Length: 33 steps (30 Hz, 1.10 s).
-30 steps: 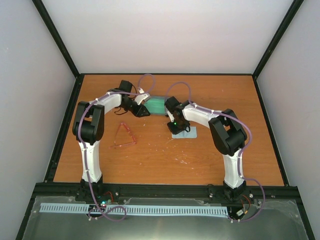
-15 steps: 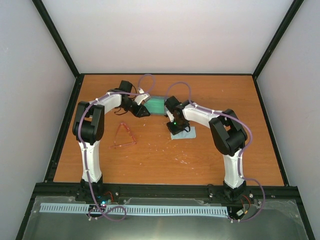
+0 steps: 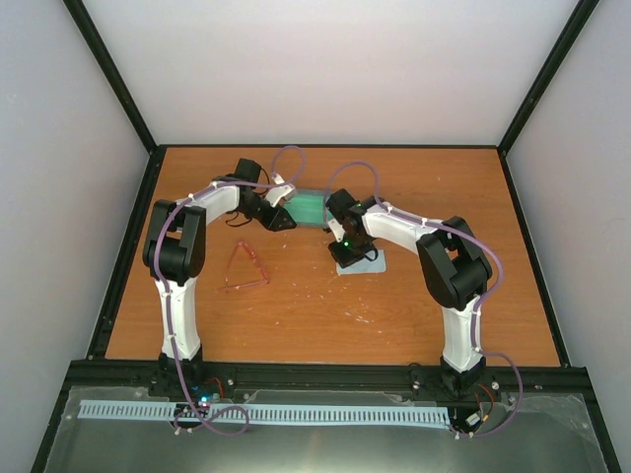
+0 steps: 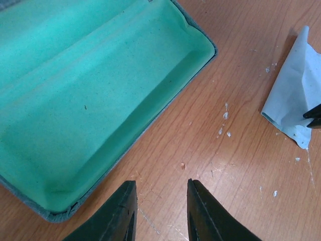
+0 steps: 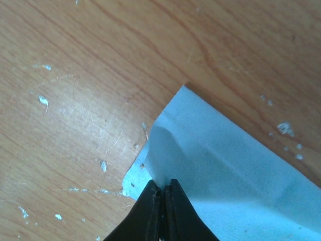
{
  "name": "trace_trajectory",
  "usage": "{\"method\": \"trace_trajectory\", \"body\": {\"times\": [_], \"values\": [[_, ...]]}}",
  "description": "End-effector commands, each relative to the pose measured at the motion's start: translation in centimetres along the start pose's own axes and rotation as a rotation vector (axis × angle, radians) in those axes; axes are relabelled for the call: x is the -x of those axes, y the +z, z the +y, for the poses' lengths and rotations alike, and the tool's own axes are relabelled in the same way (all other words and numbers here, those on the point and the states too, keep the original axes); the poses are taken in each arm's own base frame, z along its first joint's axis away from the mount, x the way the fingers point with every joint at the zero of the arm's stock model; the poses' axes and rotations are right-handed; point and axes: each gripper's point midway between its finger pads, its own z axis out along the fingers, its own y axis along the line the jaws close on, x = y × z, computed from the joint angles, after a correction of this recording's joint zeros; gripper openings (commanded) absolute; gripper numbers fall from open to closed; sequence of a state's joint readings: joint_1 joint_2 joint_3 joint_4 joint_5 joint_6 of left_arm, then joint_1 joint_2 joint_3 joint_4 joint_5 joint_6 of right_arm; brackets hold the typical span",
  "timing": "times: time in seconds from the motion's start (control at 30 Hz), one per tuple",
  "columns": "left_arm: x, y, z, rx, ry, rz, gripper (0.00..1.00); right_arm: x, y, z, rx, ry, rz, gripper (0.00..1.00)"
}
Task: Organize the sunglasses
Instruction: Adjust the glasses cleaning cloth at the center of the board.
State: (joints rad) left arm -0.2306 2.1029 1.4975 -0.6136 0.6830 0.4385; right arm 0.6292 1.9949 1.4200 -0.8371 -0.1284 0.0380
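Observation:
The red-pink wire sunglasses (image 3: 244,267) lie on the table left of centre, away from both grippers. The grey-blue case (image 3: 309,205) lies open at the back, its green lining (image 4: 85,90) up. My left gripper (image 3: 279,219) is open and empty, hovering over bare wood (image 4: 159,198) just beside the case's corner. My right gripper (image 3: 347,251) is shut on the light-blue cloth (image 5: 225,165), pinching a fold near its corner (image 5: 163,188). The cloth also shows in the left wrist view (image 4: 293,100) and in the top view (image 3: 363,261).
The black frame rails (image 3: 128,246) edge the wooden table. White specks (image 5: 44,100) mark the wood. Bare wood lies in front of the sunglasses and the cloth.
The right arm has shifted slightly with the cloth pinched. The left arm and the sunglasses have not moved.

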Motion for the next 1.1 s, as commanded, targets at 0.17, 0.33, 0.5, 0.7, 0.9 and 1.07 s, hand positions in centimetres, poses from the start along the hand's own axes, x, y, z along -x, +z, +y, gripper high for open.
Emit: {"method": "trace_trajectory", "body": {"times": [0.17, 0.33, 0.5, 0.7, 0.9, 1.07], "values": [[0.7, -0.7, 0.0, 0.003, 0.007, -0.038, 0.3, -1.9, 0.3, 0.8, 0.037, -0.028, 0.059, 0.05], [0.7, -0.7, 0.1, 0.004, 0.007, -0.04, 0.3, -2.4, 1.0, 1.1, 0.058, -0.025, 0.082, 0.12], [0.7, -0.7, 0.1, 0.01, 0.009, -0.039, 0.31, -2.6, 1.3, 1.1, 0.056, -0.022, 0.084, 0.26], [0.8, -0.8, 0.0, 0.01, 0.011, -0.043, 0.3, -1.7, -0.7, 0.9, 0.03, -0.019, 0.034, 0.27], [1.7, -1.3, -0.1, 0.001, 0.016, -0.055, 0.3, 1.9, -7.8, 0.3, 0.01, 0.043, -0.174, 0.36], [2.7, -1.6, 0.0, -0.001, 0.008, -0.06, 0.3, 1.1, -9.9, -4.2, -0.043, 0.186, -0.252, 0.48]]}}
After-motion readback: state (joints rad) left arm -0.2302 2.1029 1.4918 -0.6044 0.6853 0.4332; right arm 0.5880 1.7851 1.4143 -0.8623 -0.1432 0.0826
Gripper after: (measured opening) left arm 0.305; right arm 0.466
